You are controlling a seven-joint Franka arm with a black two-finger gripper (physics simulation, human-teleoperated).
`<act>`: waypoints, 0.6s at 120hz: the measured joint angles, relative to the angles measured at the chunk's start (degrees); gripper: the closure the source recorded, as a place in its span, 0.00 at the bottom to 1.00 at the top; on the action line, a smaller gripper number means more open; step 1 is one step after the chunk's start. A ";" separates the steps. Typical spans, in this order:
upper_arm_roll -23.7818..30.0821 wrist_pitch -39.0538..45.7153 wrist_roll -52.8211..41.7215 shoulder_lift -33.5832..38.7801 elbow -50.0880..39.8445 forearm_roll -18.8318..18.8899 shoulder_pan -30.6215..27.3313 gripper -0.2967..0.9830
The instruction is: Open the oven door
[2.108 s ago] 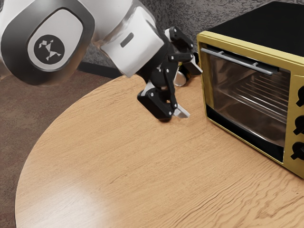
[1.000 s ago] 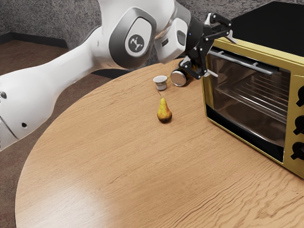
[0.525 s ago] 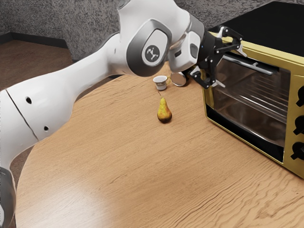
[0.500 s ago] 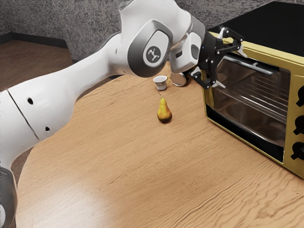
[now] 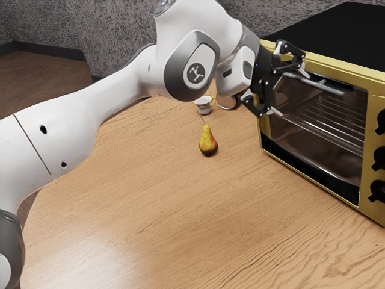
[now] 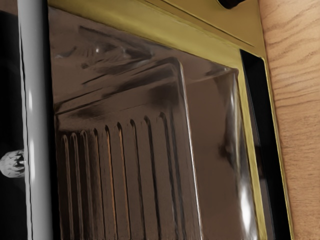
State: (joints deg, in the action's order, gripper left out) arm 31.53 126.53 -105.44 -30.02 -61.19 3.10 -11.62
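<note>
Exterior view: hand (image 5: 290, 93) spread wide by the upright oven door (image 5: 319, 132), facing camera aslant, long axis level.

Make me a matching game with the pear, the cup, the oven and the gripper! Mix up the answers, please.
Things:
1. pear
2. cup
3. oven
4. gripper

Clues:
A. yellow frame, black top
B. open, at the oven's front
C. yellow and brown, with a thin stem
D. mostly white, on the table

Right pairs: 1-C, 2-D, 3-A, 4-B
</note>
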 joint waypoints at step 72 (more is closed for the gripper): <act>-30.85 -11.12 12.00 53.42 -18.57 -6.18 4.91 0.24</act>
State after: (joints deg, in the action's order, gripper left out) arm 0.68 115.41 -93.44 23.41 -79.75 -3.08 -6.70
